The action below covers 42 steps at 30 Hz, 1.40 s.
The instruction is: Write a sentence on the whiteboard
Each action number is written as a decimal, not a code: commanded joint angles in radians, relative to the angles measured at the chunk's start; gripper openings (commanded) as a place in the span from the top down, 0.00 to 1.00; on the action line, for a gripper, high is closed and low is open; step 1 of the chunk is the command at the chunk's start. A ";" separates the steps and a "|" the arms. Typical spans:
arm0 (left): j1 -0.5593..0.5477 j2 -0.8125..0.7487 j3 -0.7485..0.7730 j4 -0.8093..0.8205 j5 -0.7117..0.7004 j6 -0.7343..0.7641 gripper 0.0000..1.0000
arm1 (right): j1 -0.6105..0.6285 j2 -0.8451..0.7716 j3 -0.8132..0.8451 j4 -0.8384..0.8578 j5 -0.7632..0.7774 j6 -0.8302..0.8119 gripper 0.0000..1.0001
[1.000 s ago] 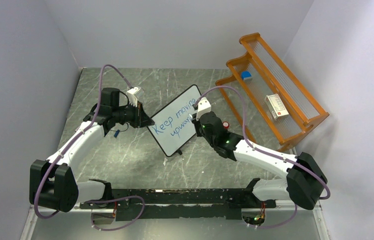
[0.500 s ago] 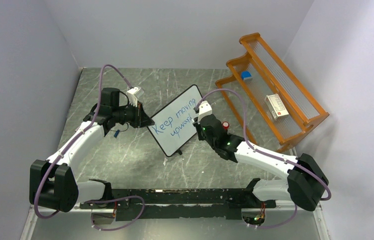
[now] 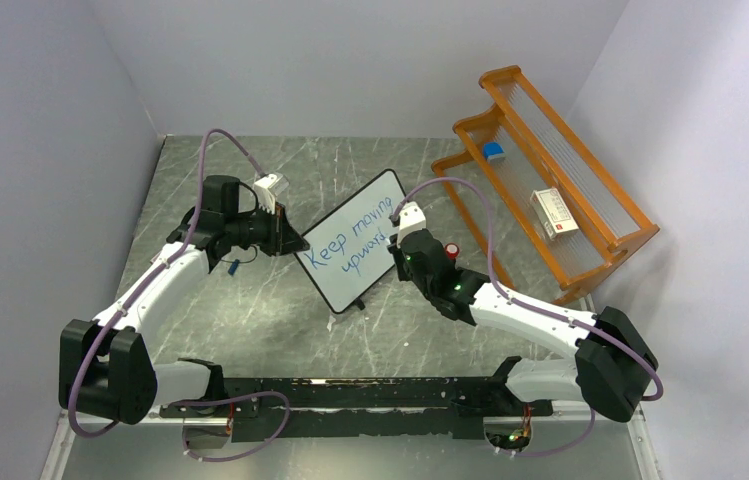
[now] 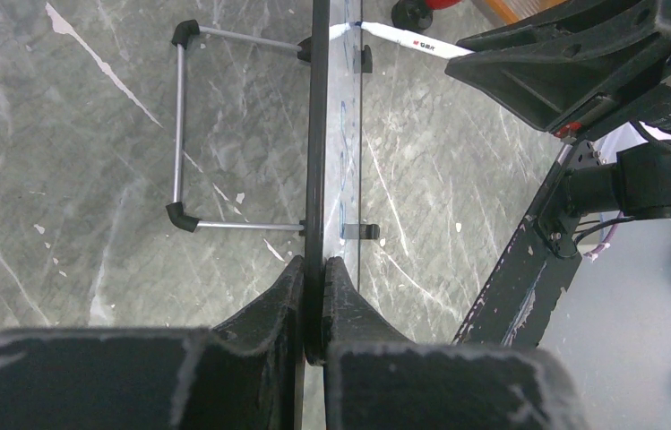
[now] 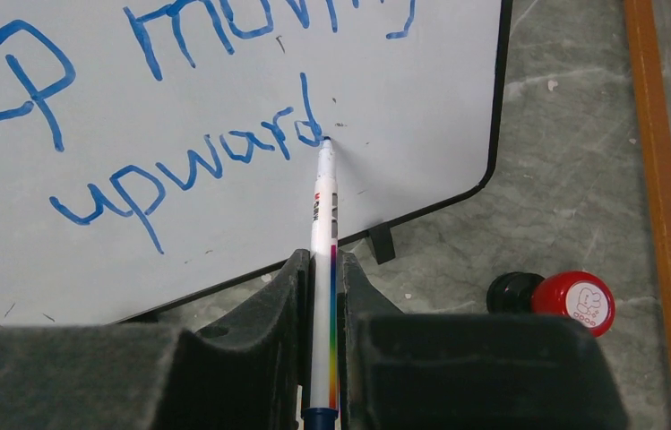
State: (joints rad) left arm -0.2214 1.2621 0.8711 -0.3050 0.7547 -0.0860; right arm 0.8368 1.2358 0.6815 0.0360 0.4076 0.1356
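Pinching the whiteboard [image 4: 316, 143] by its black frame, my left end effector [image 4: 313, 273] is clamped narrow on the edge. The whiteboard stands edge-on straight ahead of those fingers, on the grey counter [image 4: 72, 134]. My right end effector [image 5: 322, 269] is closed tight on a white marker [image 5: 323, 215]. Its tip touches the whiteboard right at the final "d" of the sentence [image 5: 190, 170], blue words in two lines directly in front of me, "upward" on the lower line. A red-capped item [image 5: 573, 303] lies on the counter to the right of my right fingers, near the whiteboard's corner.
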 commanded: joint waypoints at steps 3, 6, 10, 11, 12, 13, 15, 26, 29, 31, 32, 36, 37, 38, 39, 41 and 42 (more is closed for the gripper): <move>-0.001 0.042 -0.021 -0.087 -0.164 0.073 0.95 | -0.008 -0.036 -0.022 0.007 0.027 0.012 1.00; -0.001 0.042 -0.021 -0.086 -0.164 0.072 0.95 | -0.013 -0.032 -0.020 0.006 0.031 0.014 1.00; -0.001 0.043 -0.022 -0.086 -0.164 0.073 0.95 | -0.016 -0.029 -0.021 0.025 0.033 0.017 1.00; -0.001 0.042 -0.023 -0.086 -0.164 0.073 0.95 | -0.017 -0.027 -0.018 0.029 0.033 0.016 1.00; -0.001 0.043 -0.023 -0.086 -0.164 0.074 0.95 | -0.018 -0.022 -0.014 0.033 0.032 0.014 1.00; -0.001 0.043 -0.023 -0.086 -0.164 0.074 0.95 | -0.019 -0.019 -0.011 0.036 0.033 0.013 1.00; -0.001 0.044 -0.023 -0.086 -0.164 0.074 0.95 | -0.021 -0.015 -0.007 0.046 0.038 0.013 1.00; -0.001 0.043 -0.023 -0.085 -0.158 0.074 0.95 | -0.033 0.017 0.000 0.082 0.024 0.012 1.00; -0.001 0.042 -0.023 -0.085 -0.158 0.074 0.95 | -0.034 0.026 0.000 0.093 0.013 0.011 1.00; -0.001 0.042 -0.024 -0.085 -0.159 0.074 0.95 | -0.034 0.030 0.001 0.095 0.009 0.011 1.00; -0.001 0.040 -0.024 -0.085 -0.159 0.074 0.95 | -0.035 0.032 0.002 0.092 0.007 0.011 1.00; -0.001 0.036 -0.026 -0.083 -0.161 0.074 0.95 | -0.034 0.017 0.003 0.072 0.014 0.013 1.00; -0.001 0.035 -0.026 -0.081 -0.161 0.073 0.95 | -0.034 0.004 0.003 0.064 0.018 0.014 1.00; -0.001 0.033 -0.025 -0.080 -0.164 0.071 0.95 | -0.035 -0.011 0.003 0.051 0.022 0.016 1.00; -0.001 0.033 -0.022 -0.080 -0.168 0.070 0.95 | -0.035 -0.029 0.003 0.039 0.027 0.016 1.00; -0.001 0.029 -0.020 -0.075 -0.175 0.064 0.95 | -0.035 -0.064 0.003 0.010 0.033 0.018 1.00; -0.001 0.028 -0.017 -0.075 -0.181 0.060 0.93 | -0.035 -0.083 0.001 -0.004 0.035 0.022 1.00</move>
State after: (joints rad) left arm -0.2218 1.2621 0.8711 -0.3050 0.7547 -0.0872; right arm 0.8085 1.2282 0.6689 0.0700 0.4259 0.1425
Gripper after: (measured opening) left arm 0.105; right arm 0.150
